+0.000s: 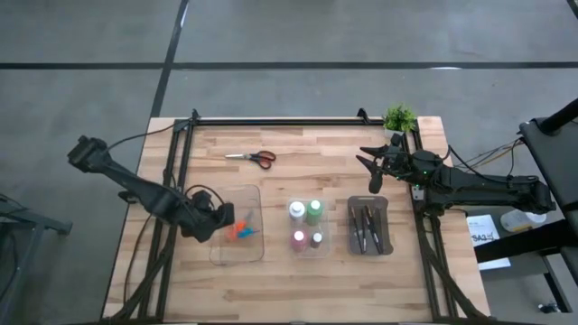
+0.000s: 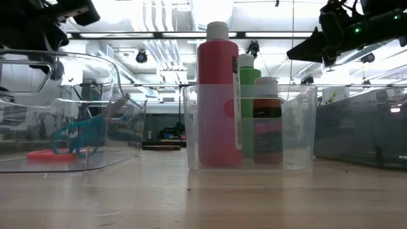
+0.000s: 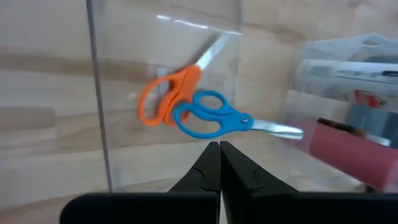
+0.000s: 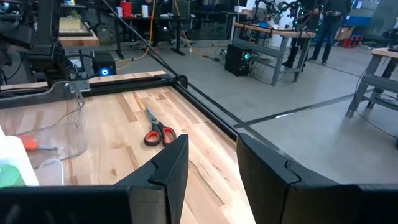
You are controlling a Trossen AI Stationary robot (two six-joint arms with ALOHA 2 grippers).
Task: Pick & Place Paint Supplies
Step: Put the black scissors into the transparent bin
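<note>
seen from above, we find the left gripper [image 1: 224, 219] with its fingers pressed together and holding nothing, poised over the left edge of the clear tray [image 1: 253, 253] on the left side of the table [image 1: 271, 289]. in that tray lie the orange scissors [image 3: 168, 99] and the blue scissors [image 3: 214, 117], their handles overlapping. the red scissors [image 1: 257, 158] lie alone on the bare wood toward the far side, well apart from every tray. in the middle tray [image 2: 299, 102] we see four paint bottles standing upright: the white bottle [image 1: 296, 210], the green bottle [image 1: 314, 211], the red bottle [image 2: 217, 95] and the brownish bottle [image 2: 268, 121]. the brushes [image 1: 366, 226] lie in the dark grey tray [image 1: 386, 226] to the right. the right gripper [image 1: 370, 164] hangs in the air near the far right corner, beside the potted plant [image 1: 398, 118], its fingers parted and empty, pointing toward the red scissors.
</note>
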